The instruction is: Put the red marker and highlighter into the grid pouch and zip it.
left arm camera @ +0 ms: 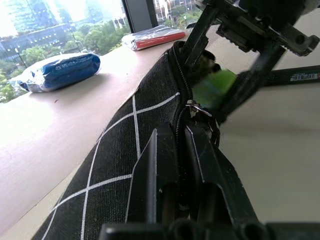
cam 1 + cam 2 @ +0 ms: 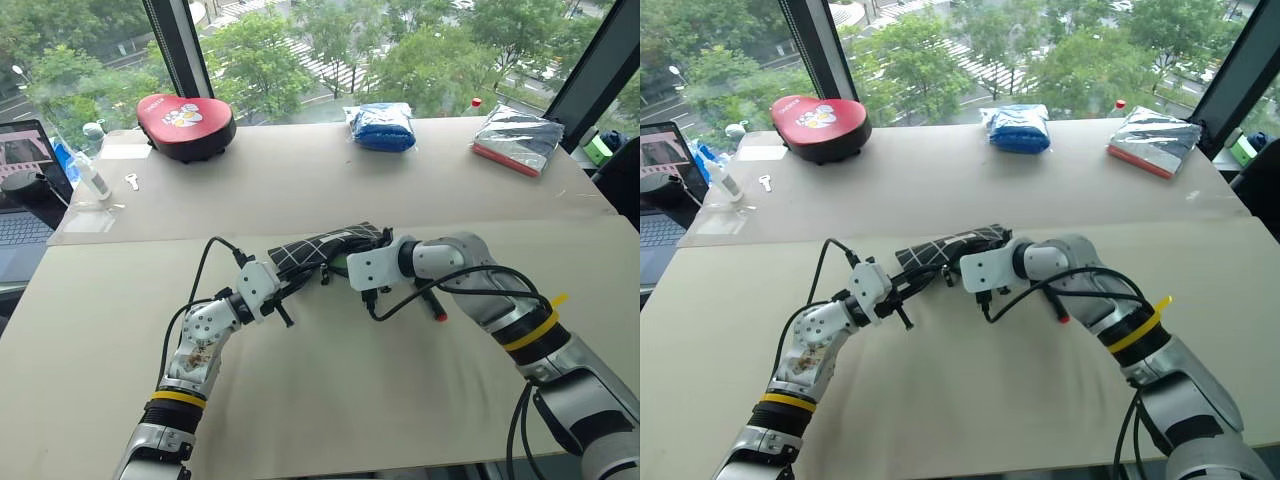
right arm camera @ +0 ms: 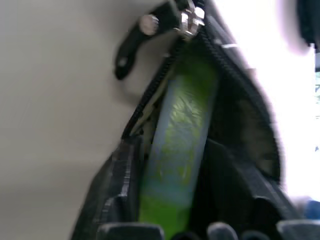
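I am holding the grid pouch (image 2: 320, 249) up off the worktop (image 2: 330, 380) with my left pincer (image 2: 283, 296), which is clamped tight on the fabric beside the zipper at the pouch's near end. In the left wrist view its two fingers (image 1: 165, 170) are pinching the edge of the opening, with the zipper slider (image 1: 192, 107) sitting just past them.

My right pincer (image 2: 372, 294) is working at the mouth of the pouch. In the right wrist view the highlighter (image 3: 177, 150) is lying between its fingers and pointing into the gap between the zipper rows, so I am judging that it is partly inside and not yet fully seated. The jaws are standing part-way open around it; whether they are gripping it or letting it go, I cannot tell.

The red marker (image 2: 433, 306) is lying on the worktop under my right forearm, outside the pouch, its red end peeking out.

So, as I am reading it, I am roughly at the first of three steps: the highlighter is going in, the marker is waiting to be picked up and inserted, and the zipper is open, with its black pull strap (image 3: 137, 45) hanging loose.
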Controlling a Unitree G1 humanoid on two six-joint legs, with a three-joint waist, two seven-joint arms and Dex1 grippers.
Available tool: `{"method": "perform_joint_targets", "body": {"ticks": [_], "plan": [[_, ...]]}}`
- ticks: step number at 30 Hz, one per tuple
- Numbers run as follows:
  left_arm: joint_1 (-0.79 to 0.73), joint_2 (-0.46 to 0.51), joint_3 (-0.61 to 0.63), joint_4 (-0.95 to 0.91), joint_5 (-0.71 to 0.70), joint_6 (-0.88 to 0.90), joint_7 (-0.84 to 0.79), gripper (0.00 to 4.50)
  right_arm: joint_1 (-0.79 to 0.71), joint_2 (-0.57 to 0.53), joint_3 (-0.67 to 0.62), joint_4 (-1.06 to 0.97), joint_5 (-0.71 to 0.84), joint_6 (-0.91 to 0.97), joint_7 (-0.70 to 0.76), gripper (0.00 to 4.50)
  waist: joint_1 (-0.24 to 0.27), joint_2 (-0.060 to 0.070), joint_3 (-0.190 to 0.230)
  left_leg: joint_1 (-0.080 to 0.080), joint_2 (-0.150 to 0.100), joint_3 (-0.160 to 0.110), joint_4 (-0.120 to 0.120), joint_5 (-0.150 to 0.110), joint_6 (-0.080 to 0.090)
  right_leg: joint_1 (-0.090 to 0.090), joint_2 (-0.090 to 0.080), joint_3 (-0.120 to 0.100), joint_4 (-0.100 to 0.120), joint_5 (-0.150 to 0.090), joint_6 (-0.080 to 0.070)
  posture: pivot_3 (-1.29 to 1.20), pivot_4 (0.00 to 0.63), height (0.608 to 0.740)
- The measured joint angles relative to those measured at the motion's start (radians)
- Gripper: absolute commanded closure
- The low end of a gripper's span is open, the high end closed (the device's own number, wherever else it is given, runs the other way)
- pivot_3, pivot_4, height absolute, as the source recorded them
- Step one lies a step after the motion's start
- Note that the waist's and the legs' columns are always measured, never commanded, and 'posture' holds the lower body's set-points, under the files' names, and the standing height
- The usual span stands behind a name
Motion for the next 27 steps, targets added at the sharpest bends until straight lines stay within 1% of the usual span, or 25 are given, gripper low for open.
{"method": "perform_joint_targets", "body": {"ticks": [1,2,3,8,10,13,15,16,18,20,21,23,26,27], "plan": [[0.0,0.0,0.0,0.0,0.0,0.0,0.0,4.5,0.0,0.005,-0.011,0.001,0.0,0.0,-0.008,0.72,-0.001,0.0,0.0,0.0,0.0,0.0,0.0,0.0,0.0,0.0,0.0,0.0,0.0,0.0,0.0,0.0,0.15,0.74],[0.0,0.0,0.001,0.0,0.0,-0.001,0.001,4.5,-0.005,0.013,-0.027,0.009,-0.004,-0.001,-0.027,0.22,-0.002,0.0,0.0,0.001,0.0,0.0,0.0,0.0,0.0,0.0,0.0,0.0,0.001,0.0,0.0,0.0,0.15,0.74],[-0.003,-0.001,0.001,0.002,0.0,-0.001,0.001,4.5,-0.009,0.016,-0.036,0.019,-0.008,-0.001,-0.044,0.08,-0.002,0.0,0.0,0.001,0.0,0.0,0.0,0.0,0.0,0.0,0.0,0.0,0.001,0.0,0.0,0.0,0.15,0.74],[-0.017,-0.019,0.008,0.023,-0.009,0.001,0.004,4.5,-0.012,0.011,-0.096,0.03,0.013,-0.02,-0.046,0.08,-0.002,0.0,0.0,0.0,0.0,0.0,0.0,0.0,0.0,0.0,0.0,0.0,0.0,0.0,0.0,0.0,0.15,0.74],[-0.025,-0.03,0.017,0.026,-0.024,0.011,0.011,4.5,-0.012,0.002,-0.143,0.017,0.083,0.016,0.004,0.08,-0.001,0.0,0.0,0.0,0.0,0.0,0.0,0.0,0.0,0.0,0.0,0.0,0.0,0.0,0.0,0.0,0.15,0.74],[-0.028,-0.035,0.034,0.032,-0.039,0.015,0.019,4.5,-0.013,-0.052,-0.263,-0.056,0.252,0.143,0.118,0.08,0.003,0.0,0.0,0.0,0.0,0.0,0.0,0.0,0.0,0.0,0.0,0.0,0.0,0.0,0.0,0.0,0.15,0.74],[-0.027,-0.036,0.038,0.034,-0.039,0.016,0.02,4.5,0.008,-0.108,-0.343,-0.134,0.382,0.277,0.2,0.08,0.007,0.0,0.0,-0.001,0.0,-0.002,-0.001,0.0,0.0,0.001,0.0,-0.001,-0.002,0.0,0.0,0.0,0.15,0.74],[-0.027,-0.035,0.042,0.035,-0.04,0.016,0.02,4.5,0.029,-0.146,-0.393,-0.189,0.467,0.369,0.247,0.08,0.007,0.0,0.0,-0.001,0.001,-0.002,-0.001,0.0,0.0,0.001,0.0,-0.001,-0.002,0.0,0.0,0.0,0.15,0.74],[-0.027,-0.037,0.045,0.037,-0.041,0.017,0.021,4.5,0.081,-0.192,-0.454,-0.26,0.583,0.495,0.304,0.08,0.007,0.0,0.0,-0.001,0.001,-0.002,-0.001,-0.001,0.001,0.001,0.0,-0.001,-0.003,0.0,0.0,0.0,0.15,0.74],[-0.024,-0.038,0.046,0.037,-0.041,0.018,0.021,4.5,0.168,-0.25,-0.486,-0.318,0.65,0.596,0.332,0.08,0.008,0.0,0.0,-0.001,0.001,-0.002,-0.001,-0.001,0.001,0.002,0.0,-0.001,-0.003,0.0,0.0,0.0,0.15,0.74],[-0.023,-0.037,0.047,0.039,-0.041,0.018,0.021,4.5,0.193,-0.264,-0.489,-0.329,0.661,0.63,0.33,0.08,0.007,0.0,0.0,-0.001,0.001,-0.001,-0.001,-0.001,0.001,0.001,0.0,0.0,-0.003,0.0,0.0,0.0,0.15,0.74],[-0.023,-0.037,0.046,0.038,-0.041,0.018,0.021,4.5,0.239,-0.264,-0.486,-0.351,0.672,0.751,0.27,0.08,0.003,0.0,0.0,0.0,0.002,0.002,-0.001,-0.001,0.001,0.001,-0.001,0.0,-0.002,0.0,-0.001,0.0,0.15,0.74],[-0.019,-0.038,0.042,0.037,-0.04,0.017,0.018,4.5,0.229,-0.16,-0.479,-0.359,0.676,0.953,0.104,0.08,0.004,0.0,0.0,0.001,0.005,0.006,-0.001,-0.001,0.001,0.001,0.0,0.0,-0.002,0.003,-0.004,0.0,0.15,0.74],[-0.018,-0.037,0.042,0.037,-0.04,0.017,0.017,4.5,0.23,-0.15,-0.468,-0.362,0.675,0.984,0.069,0.08,0.006,0.0,0.0,0.0,0.005,0.006,-0.001,-0.001,0.001,0.001,0.0,0.0,-0.002,0.003,-0.004,0.0,0.15,0.74]]}}
